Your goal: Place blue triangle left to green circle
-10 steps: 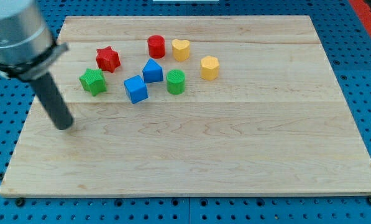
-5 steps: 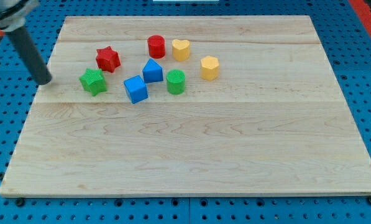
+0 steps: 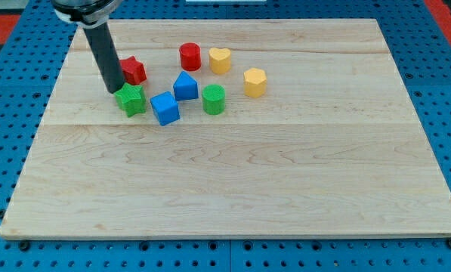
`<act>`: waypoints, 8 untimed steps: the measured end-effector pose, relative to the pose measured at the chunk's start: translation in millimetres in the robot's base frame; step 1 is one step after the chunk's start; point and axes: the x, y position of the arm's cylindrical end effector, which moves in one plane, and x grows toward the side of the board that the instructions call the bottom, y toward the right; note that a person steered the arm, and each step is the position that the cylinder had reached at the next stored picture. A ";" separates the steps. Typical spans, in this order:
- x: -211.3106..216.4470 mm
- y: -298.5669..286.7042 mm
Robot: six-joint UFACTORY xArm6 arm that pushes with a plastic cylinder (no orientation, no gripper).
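The blue triangle [image 3: 185,86] lies on the wooden board [image 3: 233,189], just up-left of the green circle [image 3: 214,99] and nearly touching it. A blue cube [image 3: 165,107] sits lower left of the triangle. My tip [image 3: 115,88] is at the upper left edge of the green star [image 3: 131,99], touching it, with the red star [image 3: 134,70] partly hidden behind the rod. The tip is well to the left of the blue triangle.
A red cylinder [image 3: 189,57] and a yellow heart [image 3: 220,59] lie toward the view's top. A yellow hexagon [image 3: 254,81] lies right of the green circle. Blue pegboard surrounds the board.
My tip moved from the board's left edge up and then right to the green star. The green star has shifted right, closer to the blue cube.
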 end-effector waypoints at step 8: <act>1.0 97.3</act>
